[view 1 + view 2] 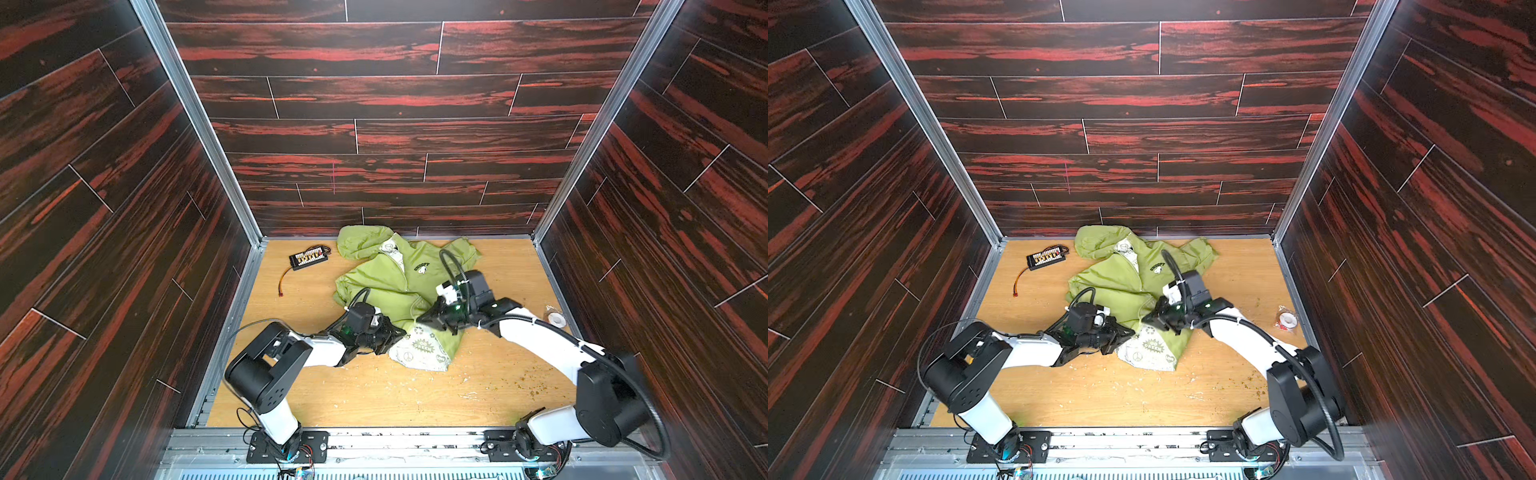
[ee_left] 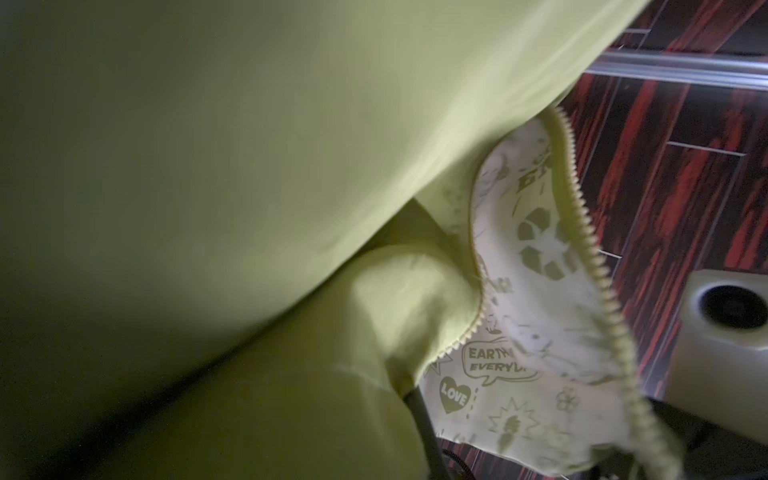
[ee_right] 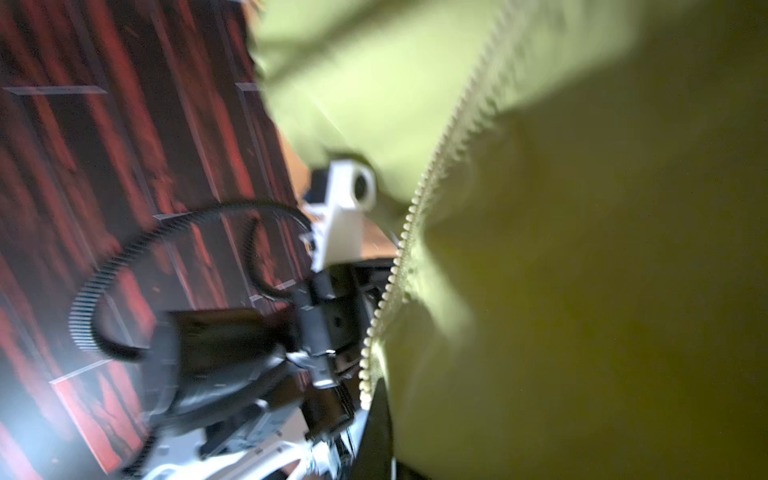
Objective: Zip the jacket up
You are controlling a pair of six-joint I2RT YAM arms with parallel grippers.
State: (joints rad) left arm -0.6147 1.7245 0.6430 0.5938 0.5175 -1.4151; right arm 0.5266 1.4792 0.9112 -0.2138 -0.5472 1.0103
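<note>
The lime-green jacket [image 1: 386, 282] [image 1: 1121, 282] lies crumpled on the wooden table, hood toward the back wall and dark chest logo facing up. Its lower front is unzipped, and white printed lining [image 1: 419, 353] shows near the hem. My left gripper [image 1: 400, 332] [image 1: 1130, 332] is shut on the jacket's lower front edge. My right gripper [image 1: 423, 318] [image 1: 1149, 318] is shut on the facing edge, close beside it. In the left wrist view, green cloth covers a dark finger [image 2: 422, 419] next to the zipper teeth [image 2: 590, 249]. The right wrist view shows teeth [image 3: 399, 266] running down to a dark finger [image 3: 374, 432].
A black connector board [image 1: 308, 257] [image 1: 1046, 257] with red wires lies at the back left of the table [image 1: 374, 399]. A tape roll [image 1: 556, 319] [image 1: 1286, 321] sits by the right wall. Crumbs are scattered over the front of the table. Dark wood-pattern walls enclose three sides.
</note>
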